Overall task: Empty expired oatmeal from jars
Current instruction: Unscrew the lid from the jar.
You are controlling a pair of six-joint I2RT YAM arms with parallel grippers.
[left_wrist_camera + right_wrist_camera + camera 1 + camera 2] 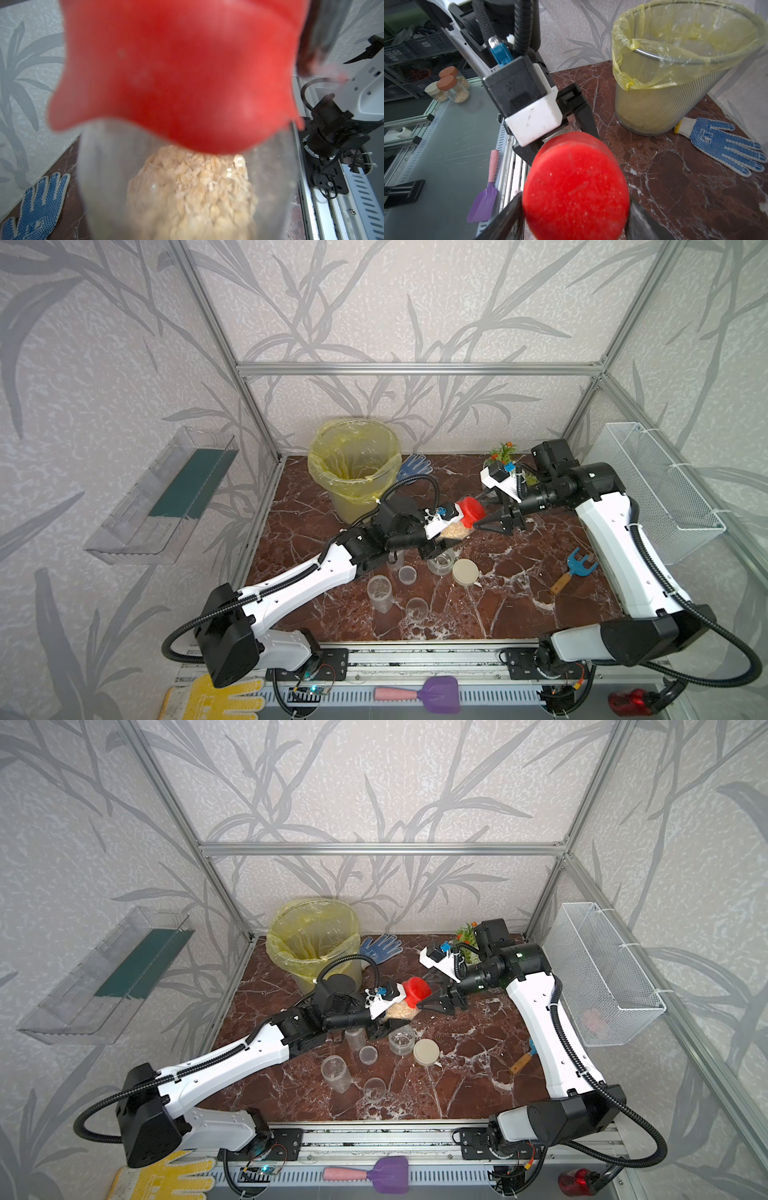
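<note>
- L gripper (446, 541): clamped on body of red-cap jar (457, 531), which is held off the table (519, 605), mid-table, tipped almost on its side.
- Cap (471, 511) is on and points twd the right arm.
- Oats (193, 187): inside that jar, pale flakes seen thru the clear wall. In the left wrist view they pile up twd the bottom end.
- R gripper (575, 197): jaws apart, one on each side of the cap. Right wrist view shows the fingers (510, 212) right at the cap's edge. Can't tell if they press on it or just flank it.
- Squat jar (441, 563): upright on table, just below the held jar, open, looks empty. Its beige lid (465, 572) lies flat just beside it.
- Slim jars: one (380, 593) upright, open, looks empty, nearer the front. The other (395, 560) is partly hidden under the left arm.
- 2 clear lids (406, 574) (417, 609) lie on the table near the slim jars.
- Bin (353, 464) w/ yellow liner: rear left of table, behind the left arm, apart from the held jar.
- Blue glove (415, 466) flat beside the bin. Blue fork tool (575, 568) on the table's right side.
</note>
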